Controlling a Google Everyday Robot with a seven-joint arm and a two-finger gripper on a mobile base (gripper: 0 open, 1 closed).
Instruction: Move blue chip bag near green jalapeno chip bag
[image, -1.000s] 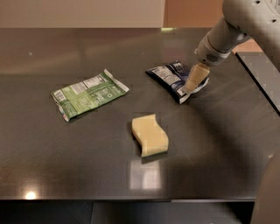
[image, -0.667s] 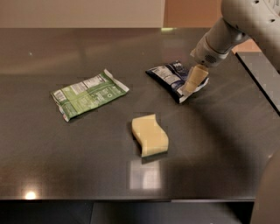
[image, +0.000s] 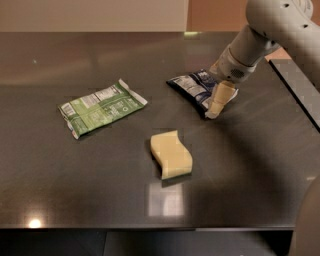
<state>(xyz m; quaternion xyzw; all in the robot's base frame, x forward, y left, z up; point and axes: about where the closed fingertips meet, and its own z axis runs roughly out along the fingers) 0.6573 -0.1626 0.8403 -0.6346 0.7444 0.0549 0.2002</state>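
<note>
The blue chip bag (image: 192, 89) lies crinkled on the dark table (image: 75, 175), right of centre towards the back. The green jalapeno chip bag (image: 101, 107) lies flat to the left, label side up, well apart from the blue bag. My gripper (image: 217, 105) reaches down from the upper right and sits at the blue bag's right end, touching or just over its edge. The arm hides part of that end of the bag.
A pale yellow wavy sponge (image: 171, 154) lies in front, between the two bags and nearer the camera. The table's right edge (image: 300, 90) runs diagonally just beyond the arm. A pale wall stands behind the table.
</note>
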